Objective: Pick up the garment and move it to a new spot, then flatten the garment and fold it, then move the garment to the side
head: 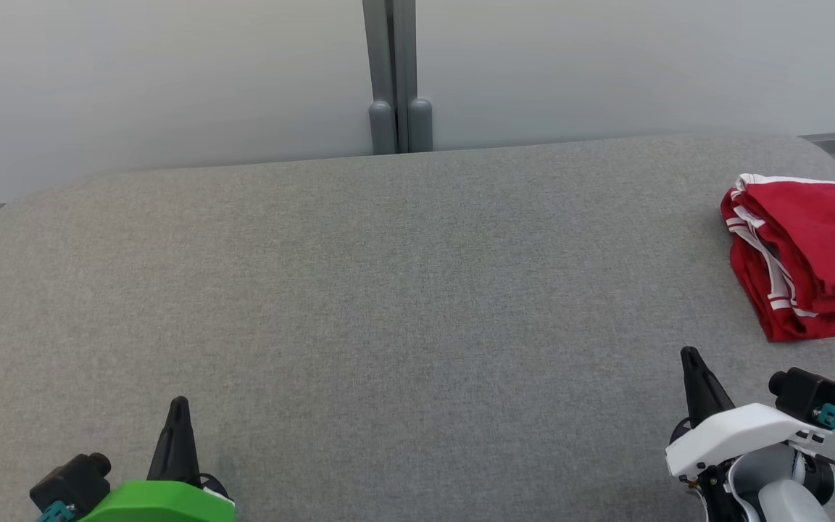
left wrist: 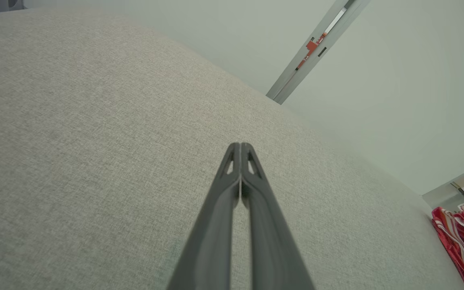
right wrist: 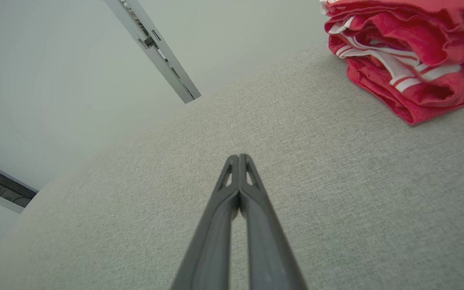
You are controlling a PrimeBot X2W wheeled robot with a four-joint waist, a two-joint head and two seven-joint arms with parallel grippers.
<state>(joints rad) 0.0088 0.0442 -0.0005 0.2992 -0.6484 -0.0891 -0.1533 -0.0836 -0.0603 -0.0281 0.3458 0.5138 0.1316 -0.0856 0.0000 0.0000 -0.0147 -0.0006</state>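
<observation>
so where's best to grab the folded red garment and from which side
Probably the left edge of the red garment, across the whole stack, coming from the head view's left with the nearer right gripper: the striped layer edges face that side.

Red garment (head: 812,246) runs off the head view's right edge, a small mark there too tiny to read; the bottom edge crops the green housing (head: 160,504) behind the left tool (head: 179,403) and the white arm (head: 736,435) behind the right tool (head: 691,354).

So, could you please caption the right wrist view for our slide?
Shut right gripper points across grey surface; folded red garment lies apart.
</observation>
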